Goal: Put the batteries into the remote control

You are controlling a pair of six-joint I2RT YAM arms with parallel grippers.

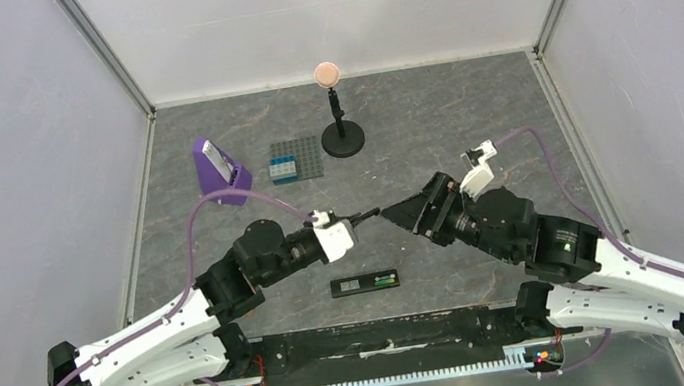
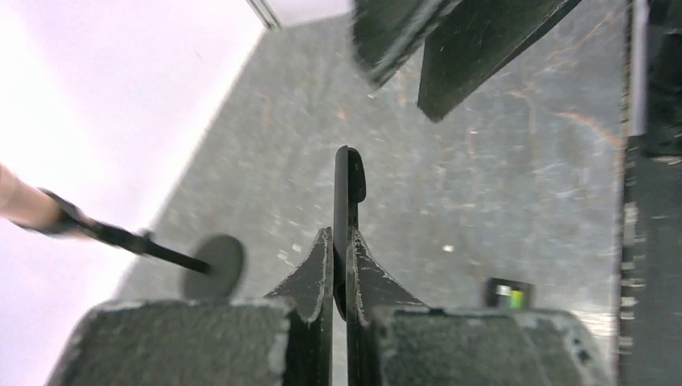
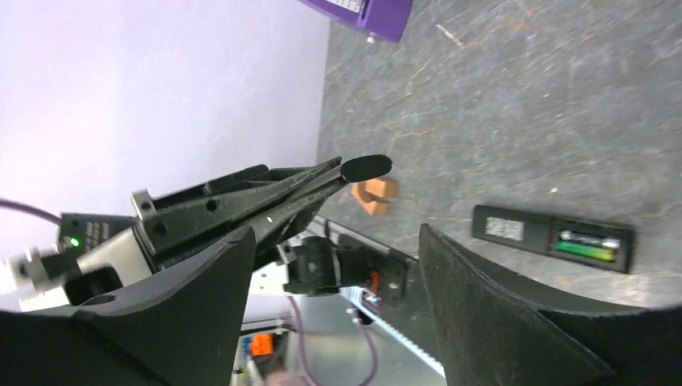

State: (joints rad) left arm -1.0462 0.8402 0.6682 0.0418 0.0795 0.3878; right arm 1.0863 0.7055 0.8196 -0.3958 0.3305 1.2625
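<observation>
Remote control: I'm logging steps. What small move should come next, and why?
Probably the left gripper lowers its thin black plate, likely the cover, toward the remote control: both batteries already lie in its open recess, and the right gripper stands open, clear of the plate.

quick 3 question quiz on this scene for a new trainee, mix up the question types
1. True or false: the right gripper is shut on the remote control.
2. What is the left gripper shut on?
3. Where are the batteries?
a) in the remote control's recess
b) in the right gripper
c) in the left gripper

Key: 1 false, its jaws stand open and hold nothing. 2 a thin black piece. 3 a.
</observation>
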